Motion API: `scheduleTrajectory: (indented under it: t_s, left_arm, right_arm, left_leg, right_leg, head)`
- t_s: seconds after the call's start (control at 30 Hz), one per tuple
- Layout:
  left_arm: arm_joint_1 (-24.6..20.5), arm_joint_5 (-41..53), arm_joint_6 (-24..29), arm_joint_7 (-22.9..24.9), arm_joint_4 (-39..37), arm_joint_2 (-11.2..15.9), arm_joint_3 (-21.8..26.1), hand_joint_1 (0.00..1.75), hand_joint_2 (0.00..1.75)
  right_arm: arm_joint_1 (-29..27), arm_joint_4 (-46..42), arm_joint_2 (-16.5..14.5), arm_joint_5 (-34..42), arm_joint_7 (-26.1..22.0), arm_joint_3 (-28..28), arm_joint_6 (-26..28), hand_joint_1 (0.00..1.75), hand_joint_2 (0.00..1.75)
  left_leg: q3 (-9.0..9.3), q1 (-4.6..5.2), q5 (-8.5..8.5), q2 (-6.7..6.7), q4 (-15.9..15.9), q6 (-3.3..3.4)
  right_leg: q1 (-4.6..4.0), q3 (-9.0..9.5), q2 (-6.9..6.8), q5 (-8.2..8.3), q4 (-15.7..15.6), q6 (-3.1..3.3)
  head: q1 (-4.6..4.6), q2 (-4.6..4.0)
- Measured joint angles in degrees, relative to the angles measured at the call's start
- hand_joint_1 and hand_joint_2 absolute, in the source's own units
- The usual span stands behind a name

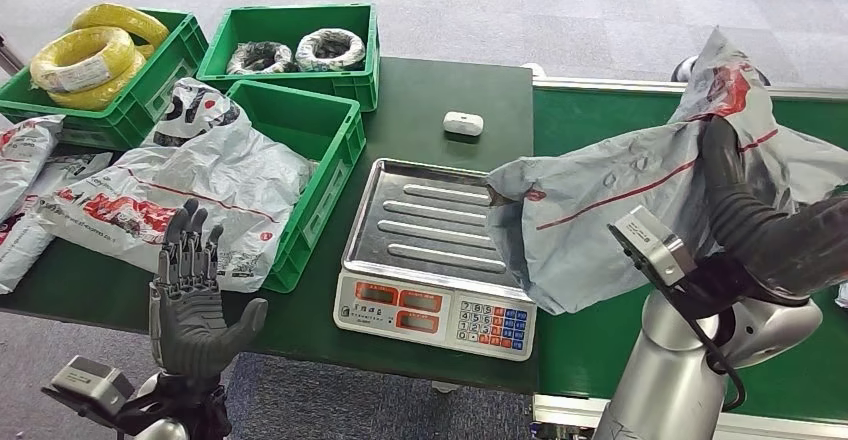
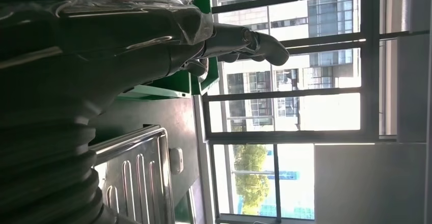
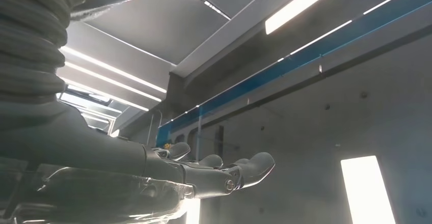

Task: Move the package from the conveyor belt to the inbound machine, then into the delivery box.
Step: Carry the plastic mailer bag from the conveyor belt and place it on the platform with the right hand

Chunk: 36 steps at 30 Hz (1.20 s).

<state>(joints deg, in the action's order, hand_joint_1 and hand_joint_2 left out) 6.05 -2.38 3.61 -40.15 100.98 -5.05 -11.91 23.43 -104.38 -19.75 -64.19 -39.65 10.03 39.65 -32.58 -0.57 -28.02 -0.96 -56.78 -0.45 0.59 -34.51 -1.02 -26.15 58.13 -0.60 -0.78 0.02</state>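
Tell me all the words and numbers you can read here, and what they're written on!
Few can be read for sure.
Scale: number keys, such as 7, 8 and 9; a small label, too small to read.
Grey bag by the crate: red print, too blurred.
Package in the right hand: red marks, no clear words.

Left hand (image 1: 196, 305) open, upright

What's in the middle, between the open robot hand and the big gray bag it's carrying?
The scale, with its bare metal tray, sits between the left hand and the bag, seen in the head view.
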Motion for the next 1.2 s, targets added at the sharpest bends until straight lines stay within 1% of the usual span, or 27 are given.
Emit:
scheduleTrajectory:
  t_s: [0.17, 0.23, 0.3, 0.33, 0.4, 0.47, 0.5, 0.57, 0.67, 0.73, 0.9, 1.1, 1.2]
  left_arm:
    - [0.0, 0.2, 0.3, 0.0, 0.5, -0.2, 0.0, 0.00, 1.75]
    - [0.2, 0.5, 0.6, 0.0, 0.9, -0.4, 0.1, 0.00, 1.75]
    - [0.4, 0.8, 0.9, 0.0, 1.3, -0.6, 0.2, 0.00, 1.75]
    - [0.6, 0.9, 1.1, 0.0, 1.6, -0.6, 0.2, 0.00, 1.75]
    - [0.9, 0.9, 1.3, 0.0, 2.1, -0.6, 0.3, 0.00, 1.75]
    - [1.0, 0.7, 1.2, 0.0, 2.4, -0.6, 0.3, 0.00, 1.75]
    - [1.0, 0.6, 1.0, 0.0, 2.4, -0.6, 0.4, 0.00, 1.75]
    - [0.9, 0.4, 0.9, 0.0, 2.4, -0.5, 0.4, 0.00, 1.75]
    - [0.7, 0.2, 0.8, 0.0, 2.4, -0.5, 0.4, 0.00, 1.75]
    - [0.7, 0.2, 1.0, 0.0, 2.4, -0.4, 0.4, 0.00, 1.75]
    - [0.8, 0.2, 1.5, 0.0, 2.4, -0.3, 0.3, 0.00, 1.75]
    - [0.8, 0.2, 1.5, 0.0, 2.4, -0.2, 0.1, 0.00, 1.75]
    - [0.8, 0.1, 1.4, 0.0, 2.3, -0.2, 0.0, 0.00, 1.75]
  right_arm:
    - [-0.1, -0.5, -0.1, 0.0, 0.3, 0.0, 0.0, 0.00, 1.75]
    - [0.0, 0.3, -0.1, -0.8, 1.1, -0.1, 0.0, 0.00, 0.87]
    - [0.4, 3.8, 0.0, -2.8, 5.0, -0.7, -0.5, 0.00, 0.00]
    - [0.8, 6.7, 0.3, -3.6, 8.3, -1.4, -1.2, 0.00, 0.00]
    - [1.9, 13.6, 1.4, -4.0, 15.8, -3.4, -3.1, 0.00, 0.87]
    - [3.2, 21.0, 3.0, -4.0, 21.4, -5.6, -4.1, 0.00, 1.75]
    - [3.8, 24.4, 3.8, -3.9, 22.8, -6.5, -4.1, 0.00, 1.75]
    - [4.7, 30.2, 5.0, -3.5, 23.9, -8.0, -3.8, 0.00, 1.75]
    - [5.2, 37.0, 6.3, -1.8, 24.0, -9.6, -3.5, 0.00, 1.75]
    - [5.3, 40.7, 6.9, 0.8, 23.4, -10.3, -3.9, 0.00, 1.75]
    - [5.1, 46.9, 7.5, 12.2, 19.5, -11.2, -9.5, 0.00, 1.75]
    - [4.6, 50.5, 7.7, 15.0, 18.5, -11.6, -10.7, 0.00, 1.75]
    - [3.4, 51.7, 7.8, 17.5, 17.5, -11.8, -10.5, 0.00, 0.44]
  left_leg:
    - [0.00, 0.00, 0.00, 0.01, 0.0, 0.00]
    - [-0.01, 0.00, 0.00, -0.01, 0.0, 0.00]
    - [0.03, -0.01, -0.02, -0.10, 0.0, -0.01]
    - [0.08, -0.01, -0.02, -0.14, 0.0, -0.02]
    - [0.12, -0.01, -0.02, -0.14, 0.0, -0.03]
    - [0.13, -0.01, 0.01, -0.09, 0.0, -0.02]
    - [0.13, -0.01, 0.03, -0.06, 0.0, -0.02]
    - [0.14, -0.01, 0.03, -0.05, 0.0, -0.02]
    - [0.12, -0.01, 0.03, -0.02, 0.0, -0.02]
    - [0.09, -0.01, 0.01, -0.01, 0.0, -0.02]
    - [0.06, -0.01, -0.02, -0.02, 0.0, -0.02]
    - [0.10, 0.00, -0.02, -0.03, 0.0, -0.02]
    - [0.12, -0.01, -0.02, -0.02, 0.0, -0.02]
  right_leg:
    - [0.00, 0.02, 0.00, 0.00, 0.0, 0.00]
    - [0.00, 0.04, 0.01, 0.00, 0.0, 0.00]
    - [-0.01, 0.09, 0.08, 0.00, 0.0, 0.00]
    - [-0.01, 0.12, 0.11, 0.00, 0.0, 0.00]
    - [-0.01, 0.14, 0.12, 0.00, 0.0, 0.00]
    - [0.00, 0.15, 0.07, 0.01, 0.0, 0.01]
    - [0.00, 0.16, 0.05, 0.01, 0.0, 0.01]
    - [-0.01, 0.16, 0.04, 0.02, 0.0, 0.01]
    - [-0.01, 0.14, 0.05, 0.01, 0.0, 0.01]
    - [-0.01, 0.10, 0.05, 0.00, 0.0, 0.00]
    - [0.00, 0.06, 0.05, -0.01, 0.0, 0.00]
    - [0.00, 0.08, 0.06, 0.00, 0.0, 0.00]
    - [0.00, 0.10, 0.05, 0.00, 0.0, 0.00]
  head:
    - [0.01, 0.00]
    - [0.01, 0.00]
    - [0.00, 0.00]
    - [0.00, 0.00]
    - [0.00, 0.00]
    - [0.02, 0.00]
    - [0.02, 0.00]
    - [0.01, 0.00]
    - [0.01, 0.00]
    - [0.01, 0.00]
    - [0.01, 0.00]
    - [0.01, 0.00]
    - [0.01, 0.00]
